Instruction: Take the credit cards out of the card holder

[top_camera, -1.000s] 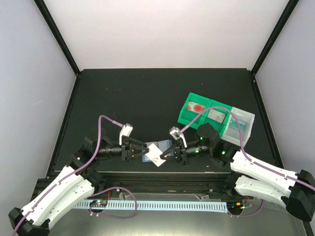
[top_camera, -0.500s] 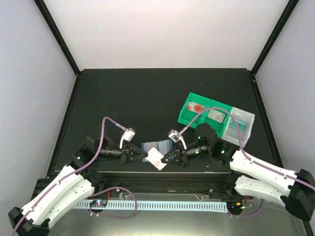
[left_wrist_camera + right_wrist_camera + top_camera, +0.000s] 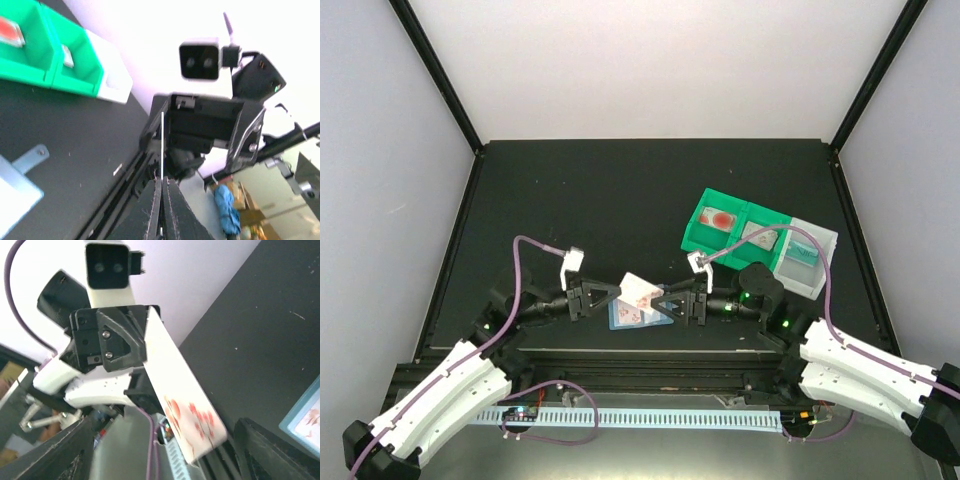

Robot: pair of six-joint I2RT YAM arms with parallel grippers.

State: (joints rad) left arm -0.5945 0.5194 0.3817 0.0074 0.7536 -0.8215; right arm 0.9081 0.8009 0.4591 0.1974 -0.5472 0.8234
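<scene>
A whitish-pink credit card (image 3: 639,292) with red marks hangs above the table, and my left gripper (image 3: 617,294) is shut on its left edge. In the left wrist view that card (image 3: 162,142) shows edge-on, rising from the closed left gripper (image 3: 162,181). My right gripper (image 3: 665,301) faces it from the right, open, with its fingers spread to either side of the card (image 3: 181,401) and not touching it. Just below them the light blue card holder (image 3: 633,319) lies flat on the black table; its corner (image 3: 306,416) shows at the right edge of the right wrist view.
A green two-compartment bin (image 3: 703,236) and a clear bin (image 3: 820,268) stand at the right rear. The green bin holds a red card (image 3: 722,218) and a pale card (image 3: 758,236); the clear bin holds a teal card (image 3: 804,255). The table's front rail (image 3: 650,353) runs close in front of both grippers.
My left gripper has shut on the whitish-pink card and my right gripper has opened and let it go. The card has moved away from the front edge, and both wrists have moved with it.
</scene>
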